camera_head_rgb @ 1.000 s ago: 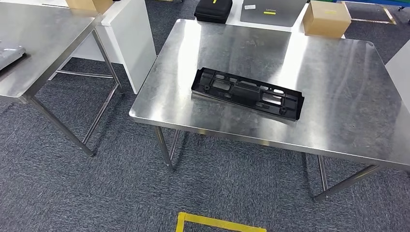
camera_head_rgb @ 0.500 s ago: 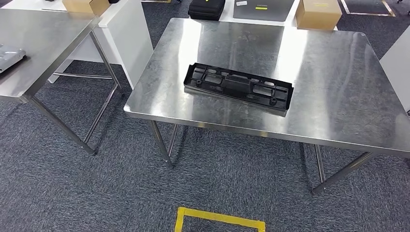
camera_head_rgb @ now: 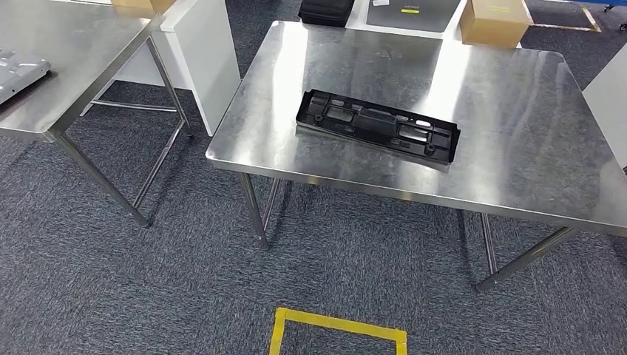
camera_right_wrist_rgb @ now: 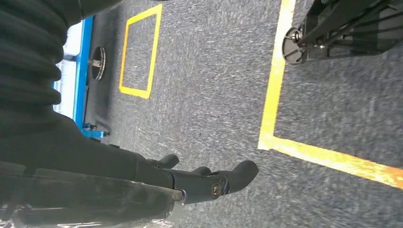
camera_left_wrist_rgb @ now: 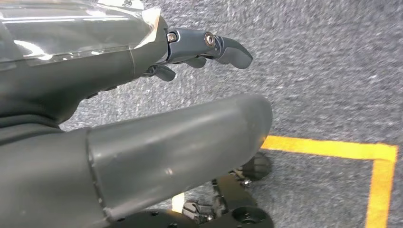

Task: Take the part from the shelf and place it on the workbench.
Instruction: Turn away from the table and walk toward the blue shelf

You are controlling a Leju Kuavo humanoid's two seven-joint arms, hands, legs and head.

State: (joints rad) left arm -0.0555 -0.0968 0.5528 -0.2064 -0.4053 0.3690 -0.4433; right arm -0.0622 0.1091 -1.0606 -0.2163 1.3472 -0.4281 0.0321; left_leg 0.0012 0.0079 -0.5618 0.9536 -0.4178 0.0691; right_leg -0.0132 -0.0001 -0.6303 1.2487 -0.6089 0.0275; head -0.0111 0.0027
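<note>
The black plastic part (camera_head_rgb: 377, 126), long, flat and ribbed, lies on the steel workbench (camera_head_rgb: 510, 155), towards its front left. Neither hand touches it. My left hand (camera_left_wrist_rgb: 95, 71) hangs over the grey carpet, its fingers (camera_left_wrist_rgb: 214, 45) stretched out and apart from the thick thumb, with nothing in them. My right hand (camera_right_wrist_rgb: 142, 175) also hangs above the carpet, its fingers (camera_right_wrist_rgb: 233, 175) loosely extended and holding nothing.
A second steel table (camera_head_rgb: 81, 59) stands to the left with a grey object (camera_head_rgb: 18, 72) on it. A white cabinet (camera_head_rgb: 203, 52) sits between the tables. A cardboard box (camera_head_rgb: 494, 21) and a black case (camera_head_rgb: 325, 9) lie behind the workbench. Yellow tape (camera_head_rgb: 336, 325) marks the floor.
The whole picture has shifted, so the camera has moved a little. The part still lies at the same spot on the workbench.
</note>
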